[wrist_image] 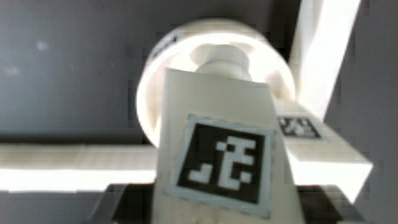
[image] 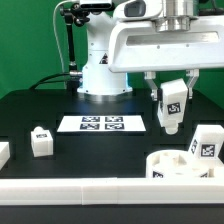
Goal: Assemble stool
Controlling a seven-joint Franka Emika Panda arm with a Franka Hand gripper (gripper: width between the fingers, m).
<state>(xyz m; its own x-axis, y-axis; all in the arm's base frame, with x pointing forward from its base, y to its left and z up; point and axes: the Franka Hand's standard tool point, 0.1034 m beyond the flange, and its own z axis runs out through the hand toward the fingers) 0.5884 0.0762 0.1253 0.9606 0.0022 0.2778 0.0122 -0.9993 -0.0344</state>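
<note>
**White plastic stool parts: one leg held, seat and others on the table**

1. Pincer (image: pixel 172 97) — closed on the held leg (image: pixel 172 114), with a dark finger at each side of the block. The leg hangs nearly upright, its tag turned toward the exterior camera. In the wrist view the same leg (wrist_image: pixel 221 125) runs away from the lens, with its black-and-white tag at the end nearest the pincer.

2. Seat (image: pixel 176 160) — a round white disc lying on the black table (image: pixel 40 105), straight below the pincer and apart from the held leg's lower end. A tag shows on its side wall. In the wrist view its rounded rim (wrist_image: pixel 169 60) shows beyond the leg's far end.

3. Second leg (image: pixel 206 142) lies lower than the pincer and to the exterior view's right of it, just beside the seat. Whether the two touch cannot be told.

4. Third leg (image: pixel 40 141) stands upright on the table, well apart from the pincer on the exterior view's left, and lower.

5. Marker board (image: pixel 100 123) lies flat, lower than the pincer on the exterior view's left, between the pincer and the third leg.

6. White rail (image: pixel 90 190) is a long piece below the pincer, nearer the exterior camera than the seat.
</note>
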